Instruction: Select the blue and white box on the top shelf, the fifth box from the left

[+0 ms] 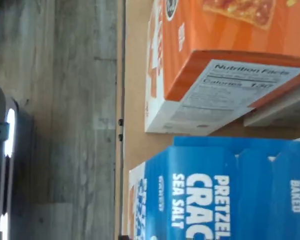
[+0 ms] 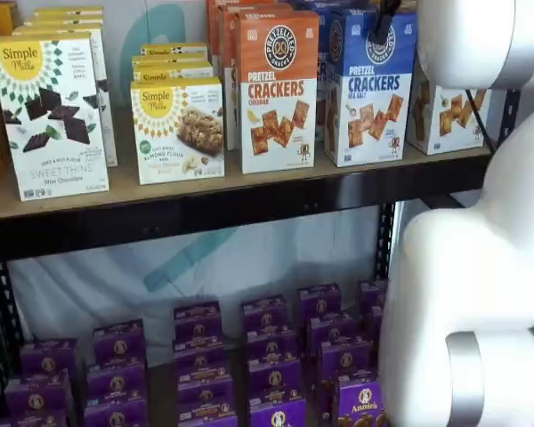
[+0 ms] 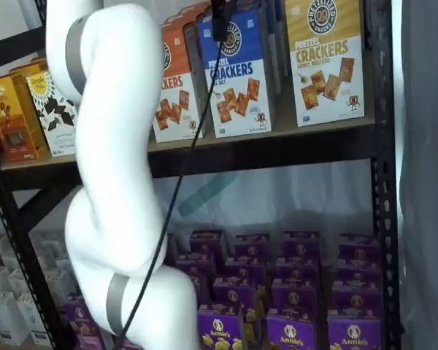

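Observation:
The blue and white box (image 2: pixel 369 89) stands upright on the top shelf (image 2: pixel 205 209), with its blue upper half and pictured crackers facing front in both shelf views (image 3: pixel 237 73). My gripper (image 2: pixel 383 18) hangs from the upper edge right at the box's top. Only a black finger shows there, and again in a shelf view (image 3: pixel 220 18) with a cable trailing down. No gap can be made out, but the jaws stand wide and nothing is held. The wrist view looks close onto the blue box (image 1: pixel 215 190) on the tan shelf board (image 1: pixel 135 75).
An orange Cheddar cracker box (image 2: pixel 278 89) stands just left of the blue one. A yellow-topped cracker box (image 3: pixel 325 58) stands to its right. Simple Mills boxes (image 2: pixel 178 129) fill the left. Purple Annie's boxes (image 2: pixel 267 356) crowd the lower shelf. My white arm (image 3: pixel 109 146) fills much of the foreground.

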